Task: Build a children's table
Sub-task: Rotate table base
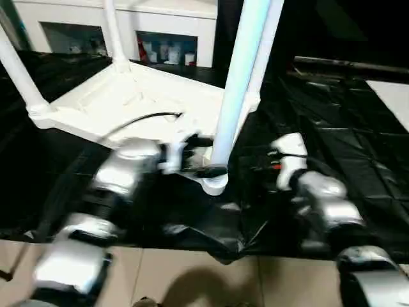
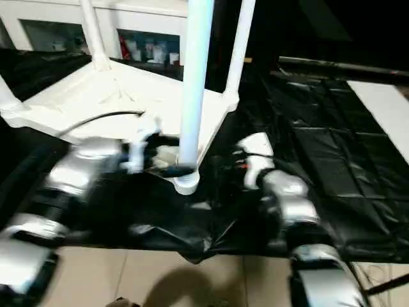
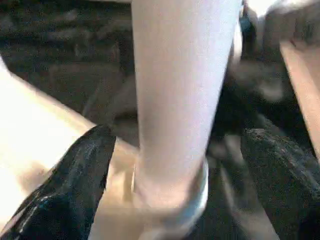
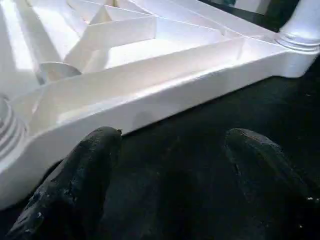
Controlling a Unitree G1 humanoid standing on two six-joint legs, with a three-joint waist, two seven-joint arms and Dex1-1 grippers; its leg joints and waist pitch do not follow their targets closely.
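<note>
My silver forearms (image 1: 108,192) fill the near edge of the head view, over the black sheet (image 1: 332,128) that covers the worktable. My left gripper (image 3: 175,165) stands wide, one black finger (image 3: 75,185) on each side of the nearest leg (image 1: 238,83), just above the corner socket (image 1: 214,182) it stands in; I cannot tell whether a finger touches the tube. My right gripper (image 4: 170,175) is also wide and holds nothing, its fingers (image 4: 80,185) over the sheet just beside the long edge of the tabletop (image 1: 134,102). The tabletop lies upside down on the sheet, ribbed side up, and all four white legs rise from its corners: the near one, one behind it (image 1: 265,45), one at the far corner (image 1: 112,32) and one at the left (image 1: 19,73). A flat white board (image 1: 393,96) lies on the sheet well off to the right.
</note>
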